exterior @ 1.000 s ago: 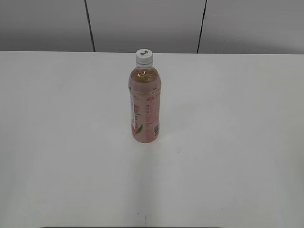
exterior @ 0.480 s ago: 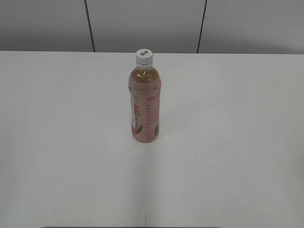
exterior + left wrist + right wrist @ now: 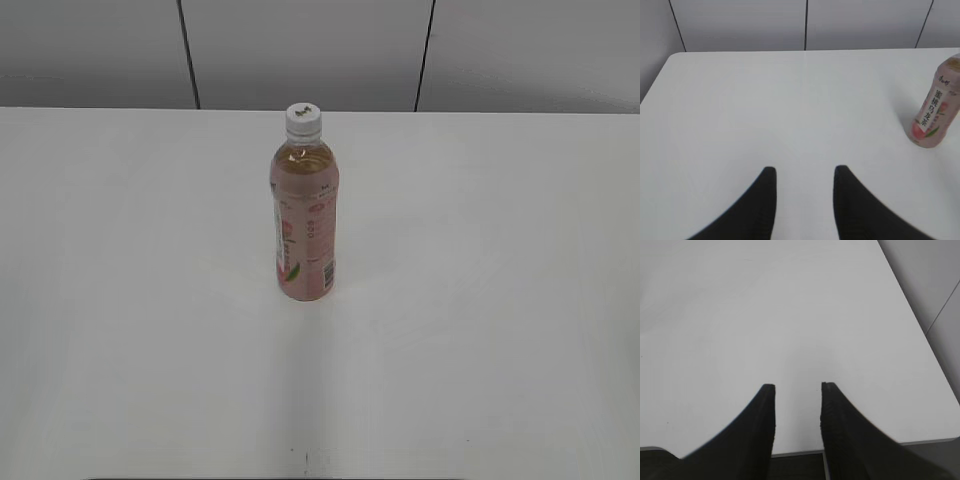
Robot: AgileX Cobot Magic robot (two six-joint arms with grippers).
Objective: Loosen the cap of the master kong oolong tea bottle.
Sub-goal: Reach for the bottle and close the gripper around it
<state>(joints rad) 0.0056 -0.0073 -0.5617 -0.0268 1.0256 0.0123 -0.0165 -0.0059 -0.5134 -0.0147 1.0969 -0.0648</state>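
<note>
Master kong oolong tea bottle (image 3: 304,222) stood upright mid-counter (image 3: 500,300), cap (image 3: 303,120) seated. Left gripper (image 3: 802,172), right gripper (image 3: 798,387): jaws parted, nothing held.

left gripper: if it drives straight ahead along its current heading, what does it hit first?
Probably nothing but the table. The left gripper is open and points across bare white surface toward the far edge. The master kong oolong tea bottle stands well off to the right of that line. Depth is hard to judge.
</note>
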